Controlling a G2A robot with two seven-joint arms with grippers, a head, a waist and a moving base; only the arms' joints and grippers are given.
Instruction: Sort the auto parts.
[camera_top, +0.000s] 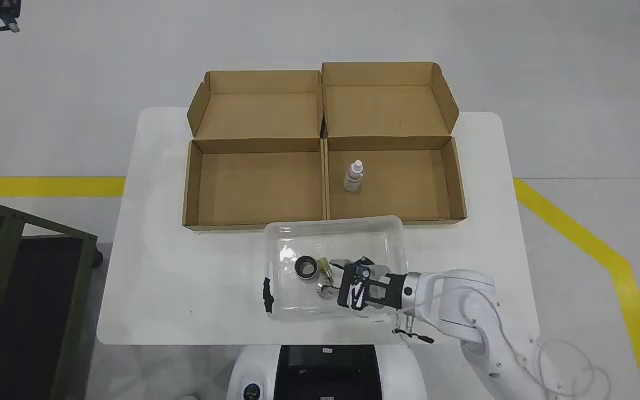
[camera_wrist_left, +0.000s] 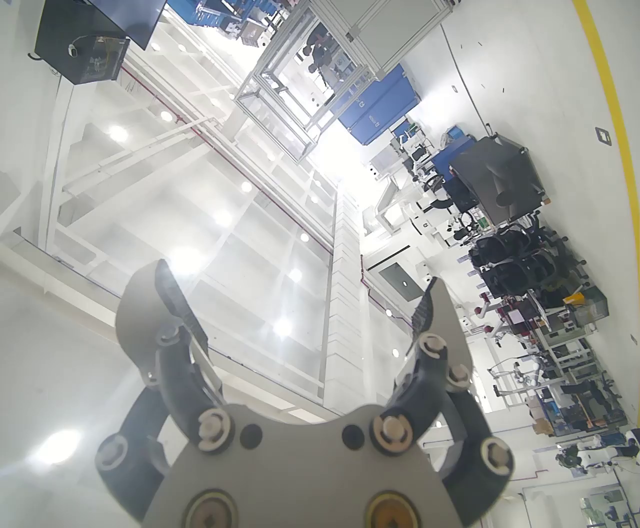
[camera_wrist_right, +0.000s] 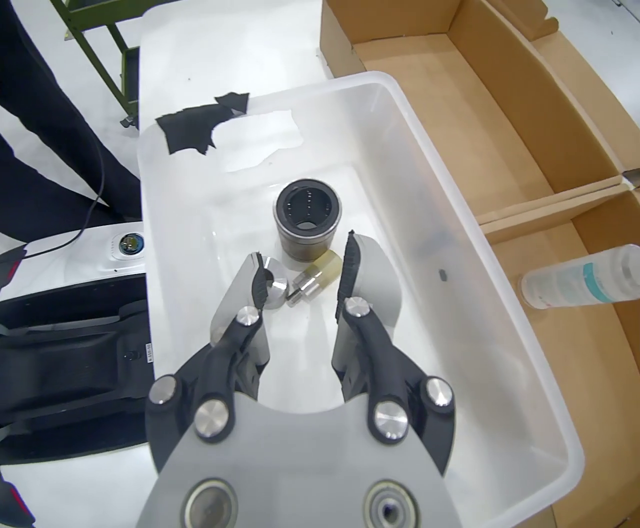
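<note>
The right gripper (camera_wrist_right: 302, 267) is hovering open over a small cream-tipped steel fitting (camera_wrist_right: 314, 279); a dark cylindrical bearing (camera_wrist_right: 307, 220) is sitting just beside it.

White arm (camera_top: 468, 303), silver gripper (camera_wrist_right: 303, 250), black linkages (camera_wrist_right: 378, 350)

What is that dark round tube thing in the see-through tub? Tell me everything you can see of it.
The dark tube is a short, hollow metal sleeve with a black inner ring and tiny bright dots lining its bore. It stands on end, opening up, on the floor of the clear tub. A small yellow-capped pin lies beside its base; the open right gripper hangs close, not touching.
</note>
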